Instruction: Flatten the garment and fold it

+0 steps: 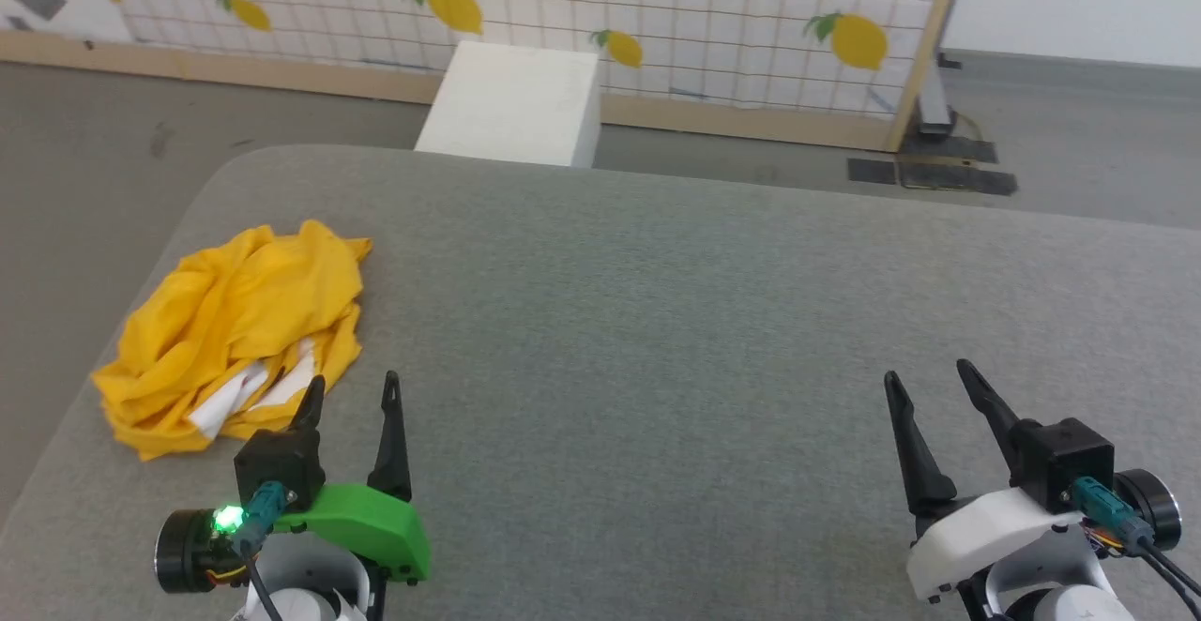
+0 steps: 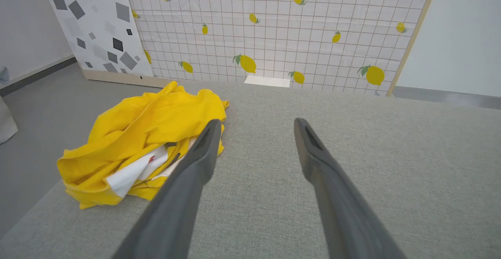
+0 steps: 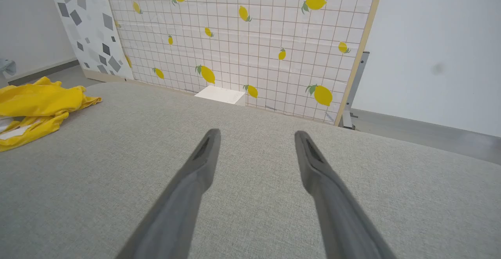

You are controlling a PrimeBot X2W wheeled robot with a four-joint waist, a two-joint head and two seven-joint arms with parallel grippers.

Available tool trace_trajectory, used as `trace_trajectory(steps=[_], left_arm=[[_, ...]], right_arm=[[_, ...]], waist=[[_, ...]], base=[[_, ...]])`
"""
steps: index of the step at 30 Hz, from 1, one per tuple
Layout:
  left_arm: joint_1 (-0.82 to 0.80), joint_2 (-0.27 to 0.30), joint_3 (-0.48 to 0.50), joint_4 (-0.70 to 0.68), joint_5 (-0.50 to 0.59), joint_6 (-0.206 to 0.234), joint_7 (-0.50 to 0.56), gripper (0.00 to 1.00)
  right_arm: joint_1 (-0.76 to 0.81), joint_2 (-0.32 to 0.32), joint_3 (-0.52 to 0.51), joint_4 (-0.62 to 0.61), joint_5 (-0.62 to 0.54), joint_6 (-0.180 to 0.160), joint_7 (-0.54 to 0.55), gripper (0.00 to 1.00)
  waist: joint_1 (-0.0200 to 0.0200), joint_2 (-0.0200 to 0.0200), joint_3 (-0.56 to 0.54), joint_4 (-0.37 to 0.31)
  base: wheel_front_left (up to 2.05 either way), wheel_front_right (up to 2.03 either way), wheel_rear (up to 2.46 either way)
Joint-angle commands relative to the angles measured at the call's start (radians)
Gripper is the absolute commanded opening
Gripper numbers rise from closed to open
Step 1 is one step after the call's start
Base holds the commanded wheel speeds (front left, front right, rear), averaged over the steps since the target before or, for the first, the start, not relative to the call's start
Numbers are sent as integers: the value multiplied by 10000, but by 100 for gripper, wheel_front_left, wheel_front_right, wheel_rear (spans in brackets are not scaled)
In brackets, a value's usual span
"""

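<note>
Leftward, garment (image 1: 235, 321) lies beside table (image 1: 704, 321) edge.

A grey cloth-covered tabletop (image 1: 657, 321) with rounded corners stretched ahead. Just past its far edge a white box (image 1: 514, 105) stood on the grey floor (image 1: 94, 152). Behind the box rose a wood-framed panel (image 1: 657, 11) of white grid squares printed with lemons, and to its left a white board (image 2: 94, 24) scattered with grey shapes. Dark mats (image 1: 938, 175) lay by the panel's right post, near a plain white wall (image 3: 438, 47).
</note>
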Motion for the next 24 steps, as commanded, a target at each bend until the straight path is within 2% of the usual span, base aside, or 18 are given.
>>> trace_trajectory(steps=[1,5,24], left_arm=[[-144,70,1,63,-83,68,-113,100],[-105,110,-12,100,-236,177,-231,100],[-160,248,-97,336,-756,506,-592,100]], right_arm=[[-136,7,24,40,108,-5,-89,100],[-187,8,97,95,178,-6,-147,100],[-316,11,196,299,376,-9,-391,100]], waist=[[0,0,24,302],[0,0,67,717],[0,0,181,1635]], base=[[0,0,0],[-3,-3,-3],[-1,-1,-1]])
